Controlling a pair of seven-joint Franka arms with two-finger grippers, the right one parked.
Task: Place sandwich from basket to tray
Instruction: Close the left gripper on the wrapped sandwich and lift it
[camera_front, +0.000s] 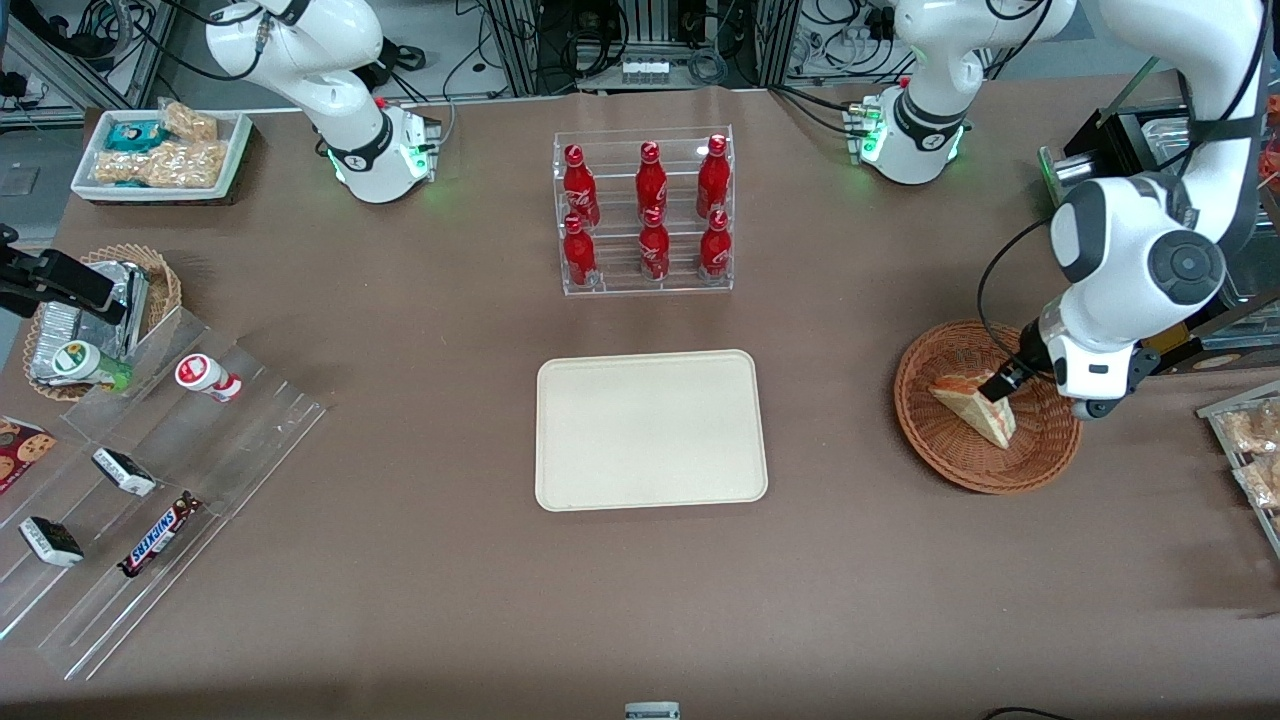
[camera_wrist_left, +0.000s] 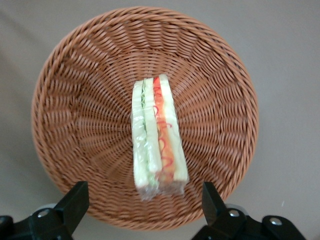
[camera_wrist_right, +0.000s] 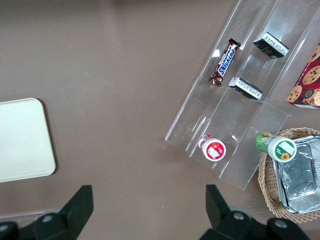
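The sandwich, a clear-wrapped wedge of pale bread with red and green filling, lies in the round reddish-brown wicker basket toward the working arm's end of the table. In the left wrist view the sandwich lies in the middle of the basket. My left gripper hangs well above the sandwich, open and not touching it. The cream-beige tray lies bare in the middle of the table and shows in the right wrist view too.
A clear rack of red bottles stands farther from the front camera than the tray. A clear stepped shelf with snack bars and a tan basket of foil packs lie toward the parked arm's end. Snack trays lie beside the basket.
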